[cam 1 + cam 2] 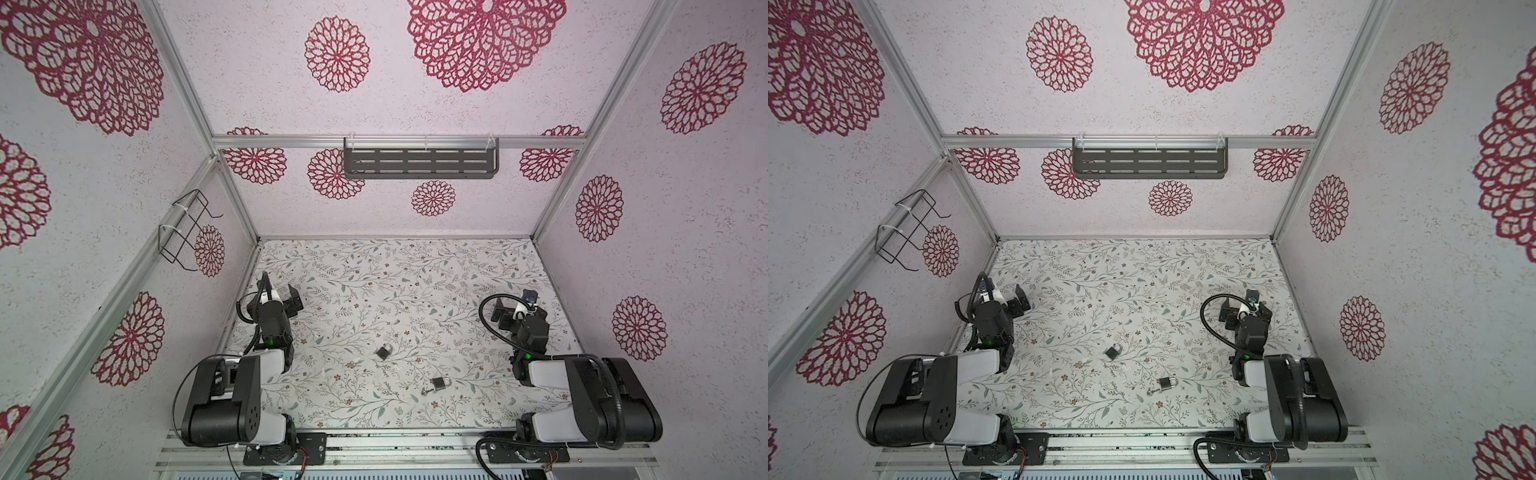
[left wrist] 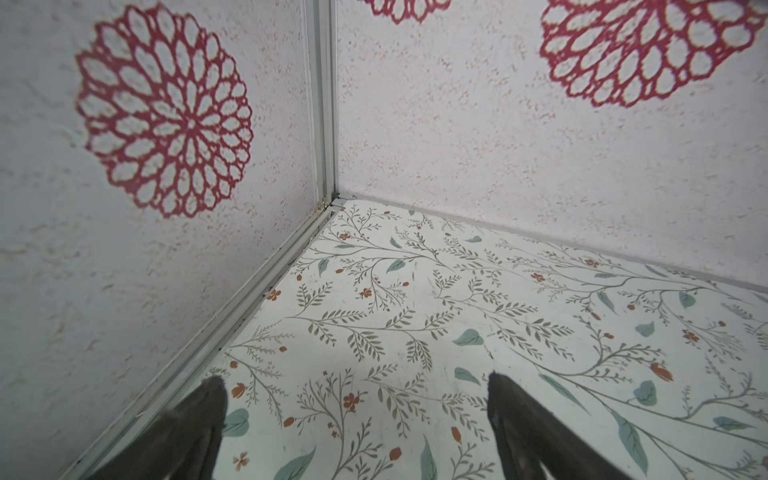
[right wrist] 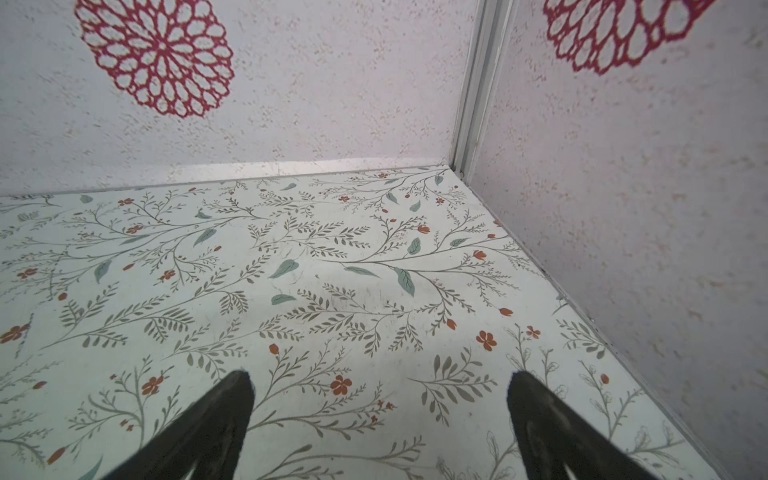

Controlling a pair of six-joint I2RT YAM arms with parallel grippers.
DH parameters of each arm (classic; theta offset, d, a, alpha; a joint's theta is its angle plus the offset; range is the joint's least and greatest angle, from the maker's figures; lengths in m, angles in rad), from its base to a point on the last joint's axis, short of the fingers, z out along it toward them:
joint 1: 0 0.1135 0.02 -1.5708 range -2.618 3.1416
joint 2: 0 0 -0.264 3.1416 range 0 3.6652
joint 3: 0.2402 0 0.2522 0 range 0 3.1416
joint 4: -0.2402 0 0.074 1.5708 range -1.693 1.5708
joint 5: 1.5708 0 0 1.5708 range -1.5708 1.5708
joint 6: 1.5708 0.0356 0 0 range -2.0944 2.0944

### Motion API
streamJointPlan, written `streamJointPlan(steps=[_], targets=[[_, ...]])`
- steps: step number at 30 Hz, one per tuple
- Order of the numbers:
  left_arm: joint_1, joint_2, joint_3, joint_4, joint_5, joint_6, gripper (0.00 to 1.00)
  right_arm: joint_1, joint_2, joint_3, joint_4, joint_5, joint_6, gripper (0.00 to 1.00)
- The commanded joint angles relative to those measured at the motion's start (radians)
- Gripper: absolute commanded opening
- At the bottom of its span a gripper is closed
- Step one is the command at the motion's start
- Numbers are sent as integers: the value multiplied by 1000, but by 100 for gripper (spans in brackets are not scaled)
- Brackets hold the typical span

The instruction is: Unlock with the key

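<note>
Two small padlocks lie on the flowered tabletop in both top views. One padlock (image 1: 384,351) (image 1: 1113,351) is near the middle. The other padlock (image 1: 439,383) (image 1: 1168,382) lies nearer the front, with a small key (image 1: 424,391) (image 1: 1152,391) at its bottom end; whether the key sits in the lock I cannot tell. My left gripper (image 1: 294,300) (image 1: 1021,302) (image 2: 355,382) hovers open at the left wall, far from both locks. My right gripper (image 1: 500,310) (image 1: 1227,312) (image 3: 380,376) is open near the right wall. Neither wrist view shows a lock or the key.
A small pale object (image 1: 352,364) lies left of the middle padlock. A dark slotted shelf (image 1: 420,163) hangs on the back wall and a wire rack (image 1: 187,226) on the left wall. Walls close in the table (image 1: 415,270) on three sides.
</note>
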Motion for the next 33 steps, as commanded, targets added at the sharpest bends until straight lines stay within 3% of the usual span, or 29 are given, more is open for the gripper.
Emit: streamJointPlan(steps=[1,5,8,13,16,26,33], targets=[[-6,-97,3,-136,-7,-12,100,-6,-91,41,-154,10,45,99],[-5,-230,44,-346,-3,-147,100,-6,-169,91,-306,-18,61,99],[-1,-316,57,-406,77,-192,100,-8,-218,127,-413,-9,91,99],[15,-459,72,-541,95,-425,100,-10,-307,193,-694,63,332,99],[25,-527,38,-567,103,-540,100,-29,-380,168,-783,-3,447,99],[42,-649,34,-761,274,-639,100,-30,-491,218,-1058,-192,491,99],[-20,-692,63,-921,354,-655,100,34,-476,274,-1206,-282,492,99]])
